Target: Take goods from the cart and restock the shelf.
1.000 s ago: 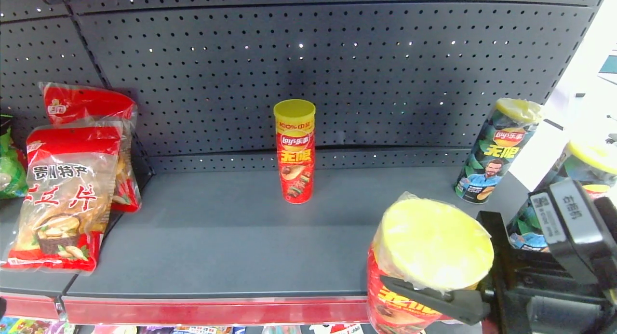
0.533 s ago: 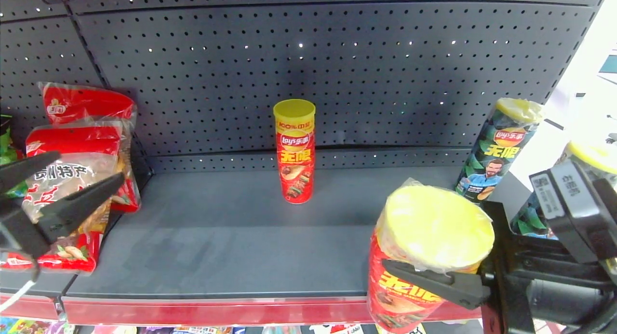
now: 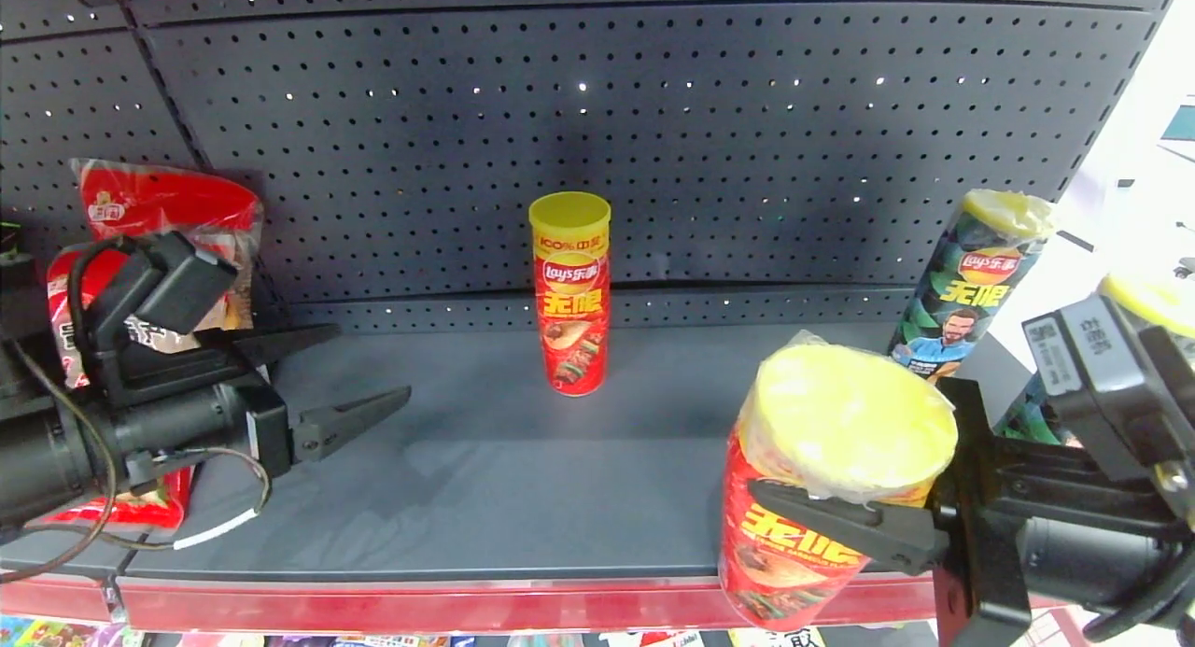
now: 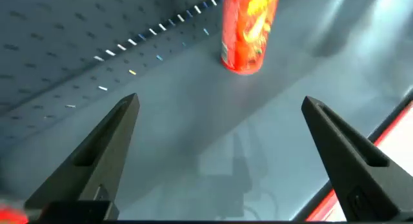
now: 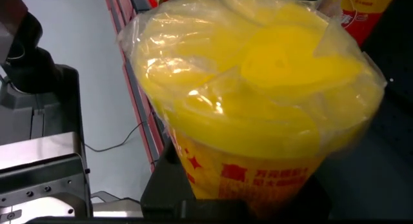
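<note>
The right gripper (image 3: 803, 479) is clamped on a wrapped can (image 3: 845, 414) with a yellow lid under clear film. One dark finger lies across the can's red side just below the lid, and the other finger is hidden behind it. In the right wrist view the can (image 5: 258, 101) sits between the fingers, and the film is wrinkled over the lid. The can is at the front edge of the shelf (image 3: 523, 479), near its right end, leaning a little, with its base down in front of the red lip.

The left gripper (image 3: 373, 362) hovers over the left part of the shelf with its jaws spread wide, holding and touching nothing. In the left wrist view the gripper (image 4: 219, 101) has bare grey shelf (image 4: 213, 140) showing between its two tips, and a red can (image 4: 248, 30) stands well beyond them.

That red can (image 3: 570, 292) stands upright at the back edge, about the middle, against the pegboard (image 3: 653, 143). A dark can (image 3: 962, 292) stands at the back right corner. Red bags (image 3: 168, 203) lean at the left end, partly behind the left arm.
</note>
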Controlling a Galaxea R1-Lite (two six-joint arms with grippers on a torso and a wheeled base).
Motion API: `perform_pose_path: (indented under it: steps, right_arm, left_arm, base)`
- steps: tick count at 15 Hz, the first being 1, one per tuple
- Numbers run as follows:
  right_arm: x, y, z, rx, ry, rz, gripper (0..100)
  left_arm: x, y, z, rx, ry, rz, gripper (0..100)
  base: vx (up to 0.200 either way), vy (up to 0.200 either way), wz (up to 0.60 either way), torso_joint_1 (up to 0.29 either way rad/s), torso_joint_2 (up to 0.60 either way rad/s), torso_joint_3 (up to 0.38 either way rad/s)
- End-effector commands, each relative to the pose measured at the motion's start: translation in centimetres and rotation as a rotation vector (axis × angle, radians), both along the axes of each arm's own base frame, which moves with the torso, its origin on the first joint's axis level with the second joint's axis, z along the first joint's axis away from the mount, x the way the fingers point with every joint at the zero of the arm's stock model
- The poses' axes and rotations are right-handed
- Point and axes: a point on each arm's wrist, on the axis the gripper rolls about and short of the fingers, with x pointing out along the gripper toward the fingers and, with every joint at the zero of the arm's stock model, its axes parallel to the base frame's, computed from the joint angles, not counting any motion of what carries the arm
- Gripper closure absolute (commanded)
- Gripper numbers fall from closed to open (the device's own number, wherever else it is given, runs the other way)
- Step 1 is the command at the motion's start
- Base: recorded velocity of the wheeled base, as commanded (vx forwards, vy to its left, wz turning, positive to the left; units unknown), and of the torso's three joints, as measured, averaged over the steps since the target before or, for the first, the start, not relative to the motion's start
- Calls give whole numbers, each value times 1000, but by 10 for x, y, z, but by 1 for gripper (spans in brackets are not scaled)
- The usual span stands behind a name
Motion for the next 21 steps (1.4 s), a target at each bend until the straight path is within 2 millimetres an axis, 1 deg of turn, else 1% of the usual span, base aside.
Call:
perform_pose_path:
  steps: [1, 3, 5, 6, 7, 8, 10, 13, 14, 15, 18, 21]
  right_arm:
    - [1, 0, 0, -1, 1, -4, 100]
    - [2, -1, 0, -1, 1, -10, 100]
    - [5, -1, 1, 2, -2, -21, 100]
    - [6, -1, 2, 3, -3, -22, 100]
    - [7, -1, 2, 3, -3, -25, 100]
    - [9, -1, 2, 1, -2, -33, 100]
    - [11, 0, 1, -3, 3, -35, 100]
    - [11, 0, 1, -3, 3, -35, 100]
    - [11, 1, 1, -4, 4, -36, 100]
    - [12, 2, 2, -3, 3, -36, 100]
    - [16, 5, 6, 6, -5, -36, 100]
    - [18, 7, 4, 1, 1, -36, 100]
  left_arm:
    - [27, -8, -12, 1, 54, -41, 0]
    - [51, -13, -10, -4, 43, -53, 0]
    - [68, -24, -11, -17, 52, -106, 0]
    - [75, -34, -17, -17, 70, -142, 0]
    - [78, -38, -19, -17, 79, -154, 0]
    - [85, -52, -20, -17, 76, -192, 0]
    - [97, -69, -18, -26, 67, -233, 0]
    - [119, -76, -20, -29, 54, -233, 0]
    - [129, -78, -22, -29, 52, -230, 0]
    - [135, -80, -24, -30, 51, -230, 0]
    - [152, -86, -23, -34, 26, -232, 0]
    - [160, -89, -23, -40, 1, -235, 0]
  base:
    - [0, 0, 0, 0, 0, 0]
    - [0, 0, 0, 0, 0, 0]
    - [0, 0, 0, 0, 0, 0]
    - [0, 0, 0, 0, 0, 0]
    - [0, 0, 0, 0, 0, 0]
    - [0, 0, 0, 0, 0, 0]
    - [0, 0, 0, 0, 0, 0]
    - [0, 0, 0, 0, 0, 0]
    - [0, 0, 0, 0, 0, 0]
    - [0, 0, 0, 0, 0, 0]
    - [0, 0, 0, 0, 0, 0]
    - [0, 0, 0, 0, 0, 0]
